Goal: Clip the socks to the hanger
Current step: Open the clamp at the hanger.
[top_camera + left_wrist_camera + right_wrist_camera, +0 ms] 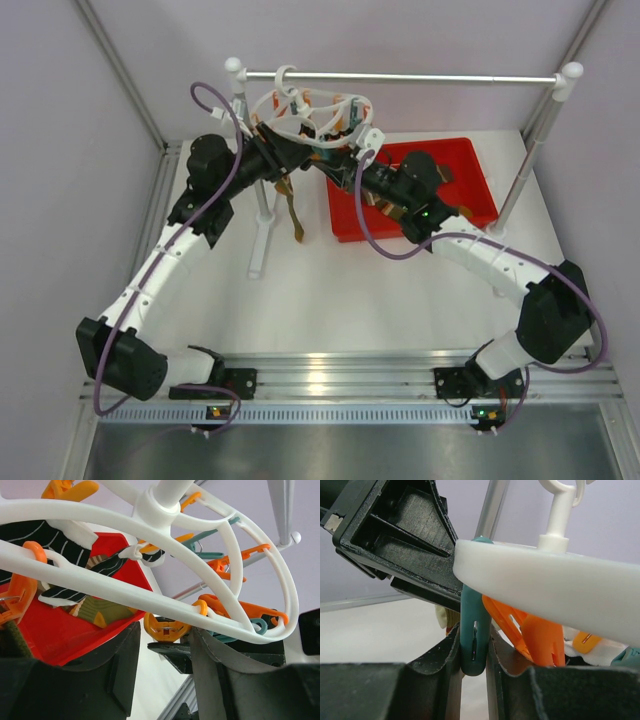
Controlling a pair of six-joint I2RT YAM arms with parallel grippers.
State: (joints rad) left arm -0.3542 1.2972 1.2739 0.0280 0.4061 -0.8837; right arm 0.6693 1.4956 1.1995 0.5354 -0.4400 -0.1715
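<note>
The white oval hanger [312, 112] hangs by its hook from the silver rail, and both grippers meet under its ring. In the left wrist view my left gripper [165, 632] has its jaws on either side of an orange clip [165, 628] dangling from the ring [150, 599], and the gap is still open. My right gripper [474, 647] is shut on a teal clip [472, 625] under the ring [545, 585]. A brown sock [292, 212] dangles below my left gripper [293, 160]. Behind the teal clip shows a cream bit of sock [446, 616]. More socks [100, 611] lie in the red tray.
The red tray [478, 165] sits at the back right of the table, partly under my right arm [420, 205]. The silver rail [420, 77] spans the back on two white-capped posts; the left post's white foot [262, 235] stands near the hanging sock. Other orange and teal clips [235, 565] dangle around the ring.
</note>
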